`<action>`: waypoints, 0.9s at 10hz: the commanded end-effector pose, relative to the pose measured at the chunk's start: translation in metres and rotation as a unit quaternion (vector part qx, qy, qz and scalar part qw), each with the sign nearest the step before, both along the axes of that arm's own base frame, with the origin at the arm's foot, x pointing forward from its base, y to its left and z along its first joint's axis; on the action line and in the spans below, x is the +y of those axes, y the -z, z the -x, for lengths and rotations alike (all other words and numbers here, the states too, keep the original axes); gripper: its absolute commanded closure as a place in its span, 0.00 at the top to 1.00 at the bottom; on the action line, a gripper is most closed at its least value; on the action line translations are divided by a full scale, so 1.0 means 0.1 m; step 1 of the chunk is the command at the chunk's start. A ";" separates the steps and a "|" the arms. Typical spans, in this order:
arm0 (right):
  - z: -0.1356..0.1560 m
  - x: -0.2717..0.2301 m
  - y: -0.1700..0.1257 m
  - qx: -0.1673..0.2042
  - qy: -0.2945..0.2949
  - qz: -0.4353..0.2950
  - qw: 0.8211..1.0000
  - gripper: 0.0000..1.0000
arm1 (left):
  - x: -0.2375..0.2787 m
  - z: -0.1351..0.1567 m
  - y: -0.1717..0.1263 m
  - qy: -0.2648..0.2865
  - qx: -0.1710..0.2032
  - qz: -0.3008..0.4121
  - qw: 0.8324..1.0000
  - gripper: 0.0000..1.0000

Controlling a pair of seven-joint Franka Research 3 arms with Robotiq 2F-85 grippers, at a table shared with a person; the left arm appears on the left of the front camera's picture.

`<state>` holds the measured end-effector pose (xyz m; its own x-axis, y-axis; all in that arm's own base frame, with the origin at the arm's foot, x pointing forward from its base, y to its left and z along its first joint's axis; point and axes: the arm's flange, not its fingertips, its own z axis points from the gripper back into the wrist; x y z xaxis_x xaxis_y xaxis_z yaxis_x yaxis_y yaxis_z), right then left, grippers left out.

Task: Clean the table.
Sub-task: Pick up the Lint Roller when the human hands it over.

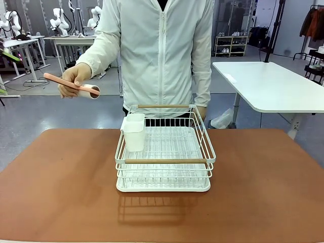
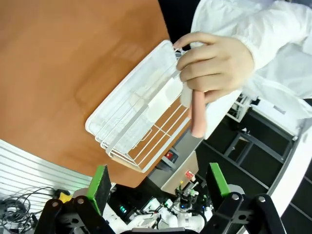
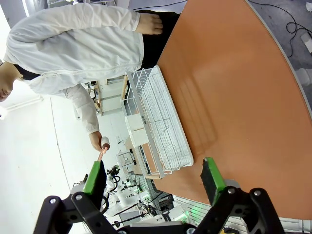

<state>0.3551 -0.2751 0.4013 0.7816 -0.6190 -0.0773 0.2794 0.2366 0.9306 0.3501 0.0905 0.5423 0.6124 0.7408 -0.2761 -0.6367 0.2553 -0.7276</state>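
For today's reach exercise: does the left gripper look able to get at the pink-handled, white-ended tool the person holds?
Probably yes: the open left gripper faces the pink-handled tool, its pink end free, nothing between.

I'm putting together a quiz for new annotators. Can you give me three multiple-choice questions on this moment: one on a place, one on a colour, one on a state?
1. Where is the white container?
A. at the far-left corner of the wire rack
B. at the rack's near-right corner
C. on the floor

2. What colour is the handle of the tool the person holds?
A. blue
B. pink
C. green

3. How is the left gripper?
A. shut on the rack
B. shut on the tool
C. open, holding nothing

Answers:
1 A: the front view shows it at the rack's left side, towards the person.
2 B: the handle jutting from the person's hand is pink.
3 C: its green pads stand wide apart with nothing between them.
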 end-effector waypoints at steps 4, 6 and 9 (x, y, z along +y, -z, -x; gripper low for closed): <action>0.02 0.02 -0.05 0.003 0.003 -0.009 1.000 1.00 | -0.48 -0.13 0.36 -0.035 -0.056 -0.022 0.998 1.00; 0.02 0.02 -0.05 0.003 0.003 -0.009 1.000 1.00 | -0.57 -0.17 0.44 -0.025 -0.070 -0.030 0.997 1.00; 0.02 0.02 -0.05 0.003 0.003 -0.009 1.000 1.00 | -0.69 -0.28 0.47 -0.006 -0.092 -0.020 0.996 1.00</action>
<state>0.3548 -0.2755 0.4013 0.7808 -0.6200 -0.0773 0.2797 0.2363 0.9305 0.3715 0.0228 0.5050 0.6348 0.7576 -0.1516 -0.5335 0.2878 -0.7953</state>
